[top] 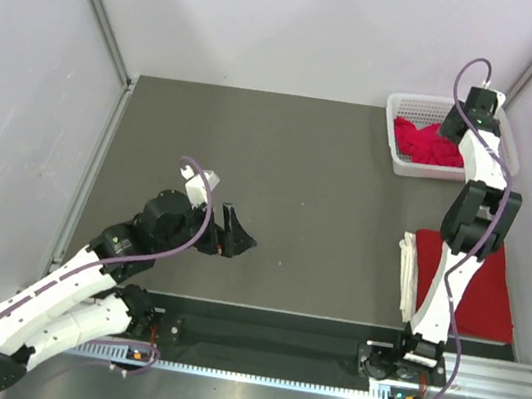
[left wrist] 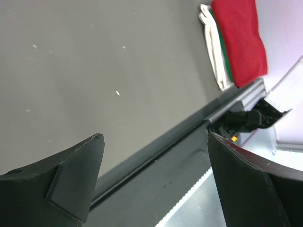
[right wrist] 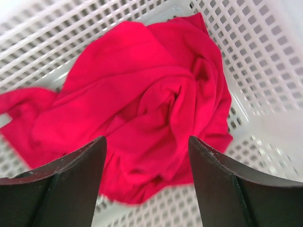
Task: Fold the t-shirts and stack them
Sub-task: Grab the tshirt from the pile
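1. A dark grey table (top: 277, 191) fills the middle of the top view, with pale walls around it.
2. A folded pile sits at the lower right of the top view, beside the right arm's base. A folded red t-shirt (top: 489, 296) lies on top, with white and green cloth layers (left wrist: 213, 47) showing under it. It looks like the finished stack, kept at the table's edge so that it is out of the way of folding.
3. A white mesh basket (top: 400, 103) stands at the upper right, against the back wall.
4. A crumpled t-shirt (right wrist: 142, 99), bright red, lies bunched inside the basket and fills the centre of the right wrist view. It is not yet folded.
5. The right end effector (right wrist: 147, 142) hangs just above the crumpled t-shirt. Its jaws are wide apart and hold nothing, and they straddle the raised folds. It seems poised to pick the shirt out.
6. The left end effector (top: 237, 234) is near the middle of the top view, well above the table. Its jaws are wide and empty. It is probably waiting to help spread the cloth.
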`<action>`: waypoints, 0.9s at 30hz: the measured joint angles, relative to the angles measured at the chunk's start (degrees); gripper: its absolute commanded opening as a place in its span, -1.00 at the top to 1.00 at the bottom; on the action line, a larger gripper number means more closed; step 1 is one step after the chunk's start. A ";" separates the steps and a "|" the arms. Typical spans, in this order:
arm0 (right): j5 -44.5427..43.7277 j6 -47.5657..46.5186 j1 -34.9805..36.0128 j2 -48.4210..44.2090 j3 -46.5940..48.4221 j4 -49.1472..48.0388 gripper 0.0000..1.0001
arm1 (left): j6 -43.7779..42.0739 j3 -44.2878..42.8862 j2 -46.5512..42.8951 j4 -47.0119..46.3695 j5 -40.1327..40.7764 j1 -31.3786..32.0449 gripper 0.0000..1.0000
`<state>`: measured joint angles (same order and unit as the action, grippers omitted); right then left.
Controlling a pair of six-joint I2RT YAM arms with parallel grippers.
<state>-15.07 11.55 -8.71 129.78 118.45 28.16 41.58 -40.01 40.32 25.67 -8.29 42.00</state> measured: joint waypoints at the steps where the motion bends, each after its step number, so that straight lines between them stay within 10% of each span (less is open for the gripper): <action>1: 0.22 0.09 -0.48 1.38 0.96 -0.37 -0.41 | -0.39 0.00 -0.02 -0.04 0.63 0.00 -0.90; 11: 8.20 3.15 -6.10 10.14 3.08 -5.40 0.28 | -4.81 -0.28 3.96 -2.82 2.27 0.00 -0.87; 14: 10.19 3.23 -6.47 10.56 4.07 -6.32 1.00 | -5.60 -0.28 4.87 -3.82 2.36 0.00 -0.85; 21: 19.54 5.16 -6.58 6.82 2.91 -8.76 1.00 | -5.66 -0.28 6.75 -5.73 1.73 0.00 -0.83; 27: 26.73 6.69 -6.51 -17.53 -9.68 -9.20 1.00 | -6.62 -3.54 11.41 -3.80 4.76 0.00 -0.86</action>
<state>11.66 18.24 -15.22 112.25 108.77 18.96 34.96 -43.55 51.72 21.87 -3.53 42.00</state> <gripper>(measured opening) 0.024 0.921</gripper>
